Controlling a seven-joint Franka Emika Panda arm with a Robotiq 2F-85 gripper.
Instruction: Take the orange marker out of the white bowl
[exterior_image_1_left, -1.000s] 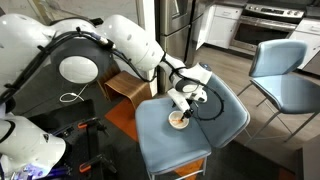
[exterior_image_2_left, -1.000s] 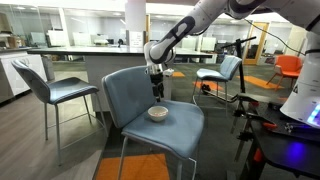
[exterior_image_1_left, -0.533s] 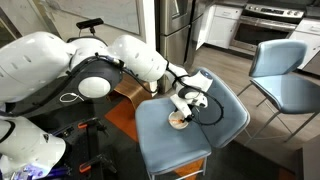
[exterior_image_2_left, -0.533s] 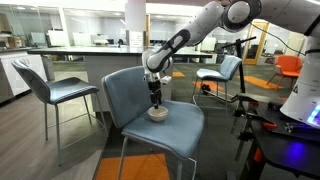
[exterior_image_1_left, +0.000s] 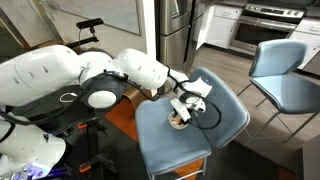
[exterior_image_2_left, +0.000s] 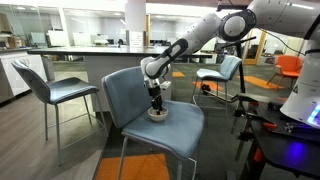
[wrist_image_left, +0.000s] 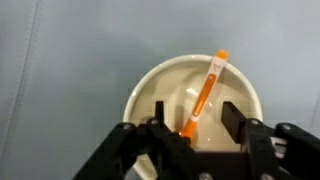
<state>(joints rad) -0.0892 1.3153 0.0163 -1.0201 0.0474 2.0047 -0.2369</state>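
The white bowl (wrist_image_left: 160, 85) sits on the blue chair seat (exterior_image_1_left: 225, 125). The orange marker (wrist_image_left: 206, 90) lies slanted inside it, its orange cap end up at the rim and its lower end between my fingers. My gripper (wrist_image_left: 193, 122) is open and reaches down into the bowl, one finger on each side of the marker, not closed on it. In both exterior views the gripper (exterior_image_1_left: 181, 112) (exterior_image_2_left: 156, 105) hangs straight down into the bowl (exterior_image_1_left: 178, 121) (exterior_image_2_left: 158, 115); the marker shows in one of them.
The chair backrest (exterior_image_2_left: 125, 90) rises close behind the bowl. A second blue chair (exterior_image_1_left: 285, 65) stands to one side and an orange chair (exterior_image_2_left: 50, 90) to another. Wooden furniture (exterior_image_1_left: 125, 88) sits beside the seat. The robot's base (exterior_image_1_left: 36, 163) is near.
The gripper has moved down from above the bowl into it. The arm has folded lower toward the seat. The bowl has not moved.
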